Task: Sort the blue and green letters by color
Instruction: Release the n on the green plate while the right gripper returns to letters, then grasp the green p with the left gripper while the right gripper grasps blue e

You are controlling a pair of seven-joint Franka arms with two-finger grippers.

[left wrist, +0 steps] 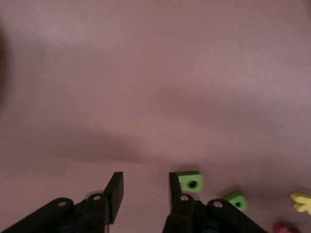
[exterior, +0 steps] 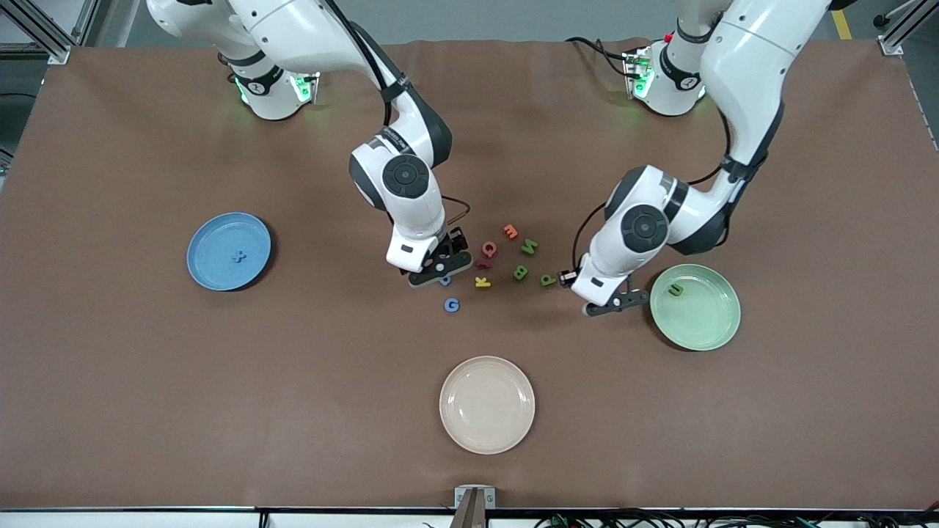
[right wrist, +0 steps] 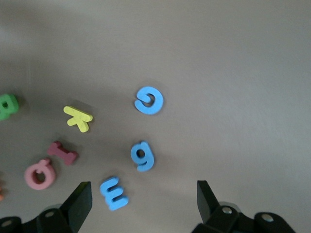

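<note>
Letters lie clustered mid-table on my brown table (exterior: 110, 367). My right gripper (exterior: 440, 273) hangs low over the cluster's edge toward the right arm's end, jaws spread wide and empty; in its wrist view a blue E (right wrist: 114, 193), a blue 9-like piece (right wrist: 142, 156) and a blue G (exterior: 452, 304) lie on the cloth. My left gripper (exterior: 615, 305) sits low between the cluster and the green plate (exterior: 722, 323), fingers (left wrist: 114, 193) partly apart, gripping nothing. A green U (exterior: 676, 290) rests in that plate, a blue X (exterior: 238, 257) in the blue plate (exterior: 209, 271). Green N (exterior: 530, 247), B (exterior: 521, 273) and P (exterior: 548, 280) are still unsorted.
</note>
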